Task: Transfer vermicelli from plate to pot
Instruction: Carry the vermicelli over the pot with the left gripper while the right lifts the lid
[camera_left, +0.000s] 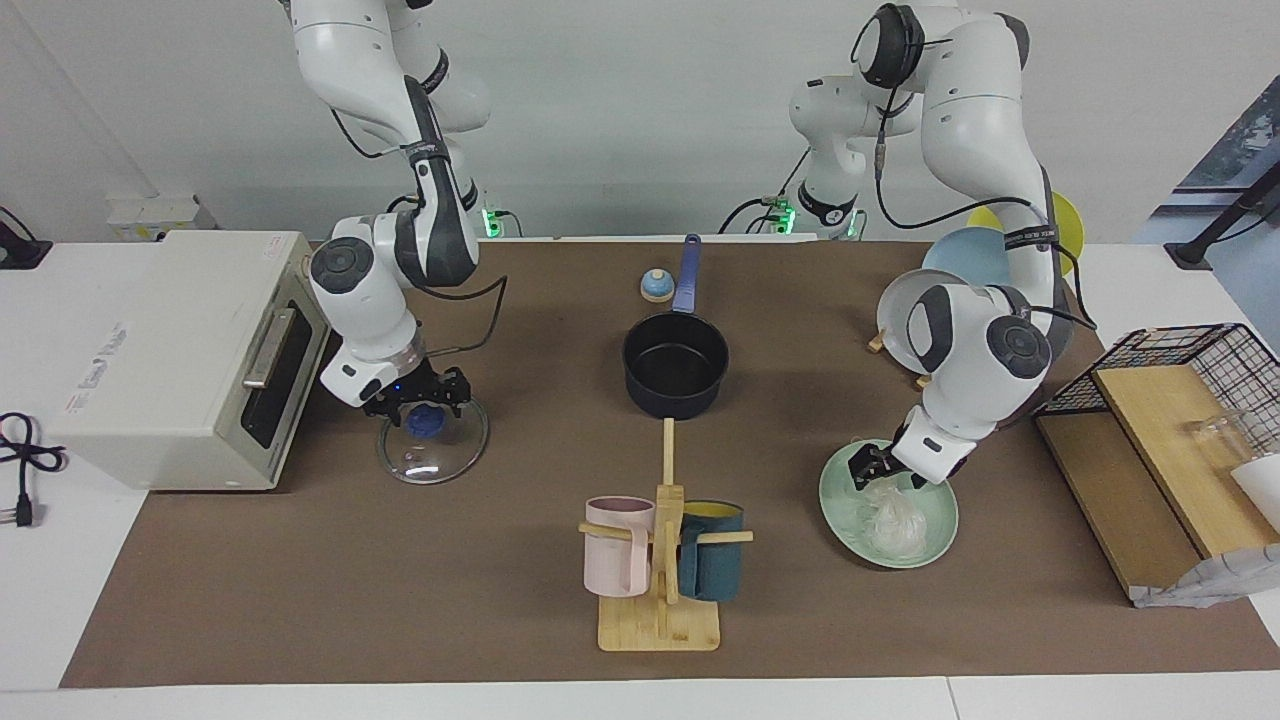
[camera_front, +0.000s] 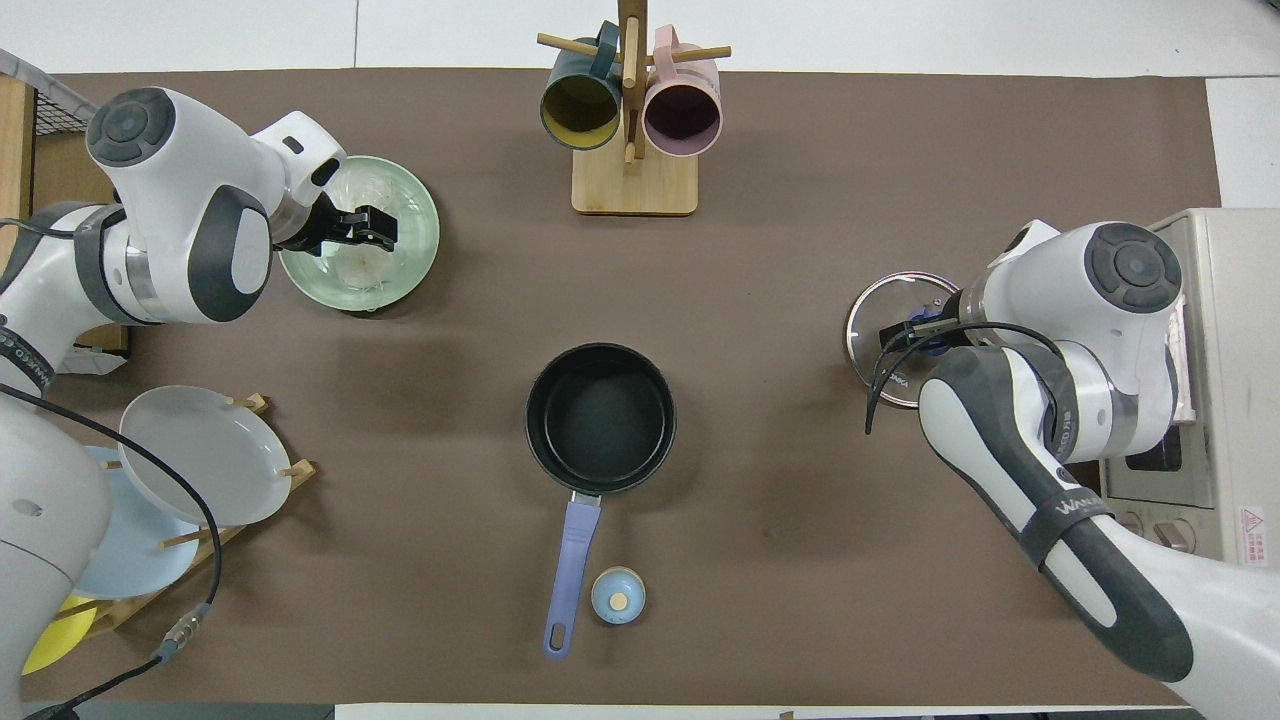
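Observation:
The vermicelli (camera_left: 897, 520) lies as a translucent white clump in the mint-green plate (camera_left: 935, 545), toward the left arm's end of the table. My left gripper (camera_left: 868, 478) is down in the plate, over the middle of the clump. From overhead it (camera_front: 385, 227) covers the middle part of the vermicelli (camera_front: 358, 262). The navy pot (camera_left: 676, 365) stands empty at mid-table, its handle toward the robots. My right gripper (camera_left: 425, 412) waits at the blue knob of a glass lid (camera_left: 432, 455) that lies on the table.
A wooden rack (camera_left: 660, 620) with a pink mug and a teal mug stands farther from the robots than the pot. A toaster oven (camera_left: 180, 350) is at the right arm's end. A plate rack (camera_front: 200, 455) and a wire basket (camera_left: 1170, 370) are at the left arm's end. A small blue knob (camera_left: 656, 286) lies beside the pot's handle.

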